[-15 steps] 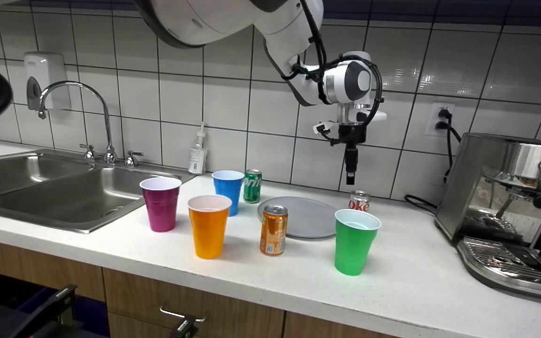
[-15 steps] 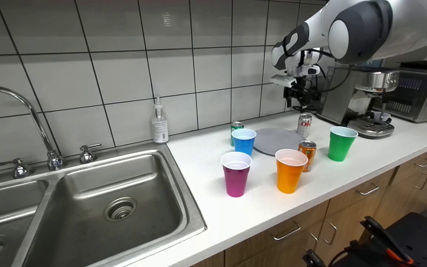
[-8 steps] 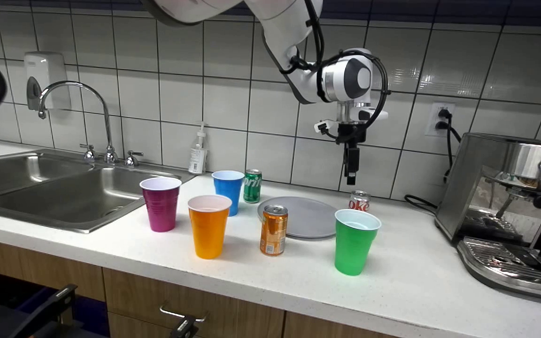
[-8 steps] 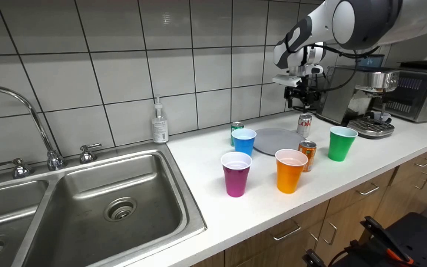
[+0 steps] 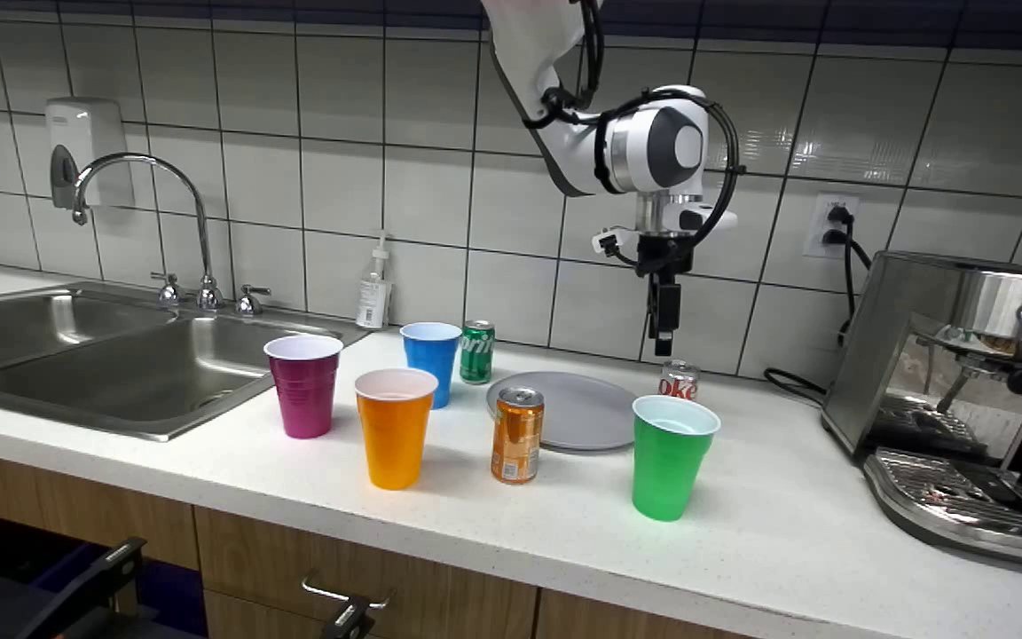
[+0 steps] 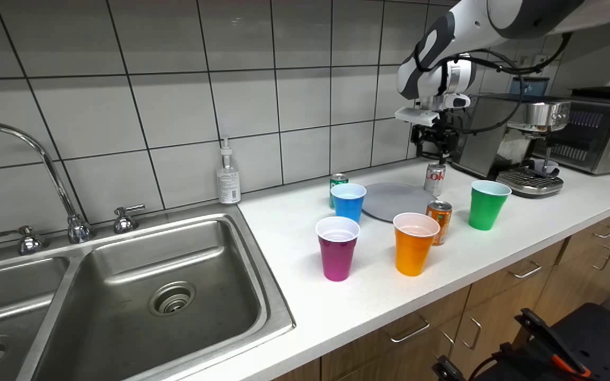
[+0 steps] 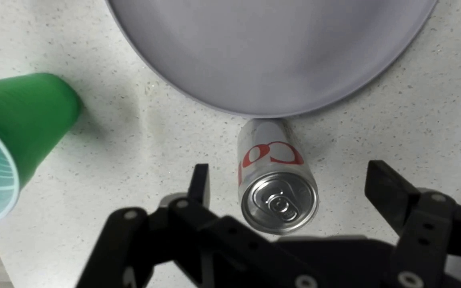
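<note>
Gripper (image 7: 287,178), spread wide, is hovering above one silver can (image 7: 279,204); gray plate (image 7: 270,60) is lying beside it; green cup (image 7: 40,114) is standing near.

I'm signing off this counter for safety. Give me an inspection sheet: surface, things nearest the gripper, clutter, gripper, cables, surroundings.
Surface: white speckled counter.
Nearest things: silver can, upright below the gripper; gray plate beside it, contact unclear.
Clutter: purple cup, blue cup, orange cup, green cup, orange can and green can, all upright.
Gripper: open, holding nothing; the silver can shows between its fingers in the wrist view.
Cables: black cable looped along the arm; black cords plugged into the wall outlet.
Surroundings: sink, soap bottle, coffee machine, tiled wall.
</note>
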Available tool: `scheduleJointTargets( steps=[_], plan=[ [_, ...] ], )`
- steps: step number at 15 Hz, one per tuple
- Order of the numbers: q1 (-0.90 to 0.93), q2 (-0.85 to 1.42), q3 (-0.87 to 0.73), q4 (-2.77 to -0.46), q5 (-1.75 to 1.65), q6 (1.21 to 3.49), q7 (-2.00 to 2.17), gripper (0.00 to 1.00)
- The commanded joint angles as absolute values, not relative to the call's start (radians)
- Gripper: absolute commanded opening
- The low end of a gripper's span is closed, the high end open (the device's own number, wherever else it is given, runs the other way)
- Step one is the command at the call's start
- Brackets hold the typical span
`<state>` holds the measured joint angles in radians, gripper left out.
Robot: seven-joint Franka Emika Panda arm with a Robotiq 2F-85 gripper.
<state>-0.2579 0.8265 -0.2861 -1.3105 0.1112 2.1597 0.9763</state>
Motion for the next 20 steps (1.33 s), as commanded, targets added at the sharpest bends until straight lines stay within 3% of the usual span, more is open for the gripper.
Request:
scheduleJointTargets(
  steps=[1,20],
  plan=[
    [-0.238,0.714,-0.294,-1.474,0.095,2.221,0.942,1.0],
    [-0.241,0.481,-0.328,-1.805,0.089,2.294,0.832,1.0]
  ],
)
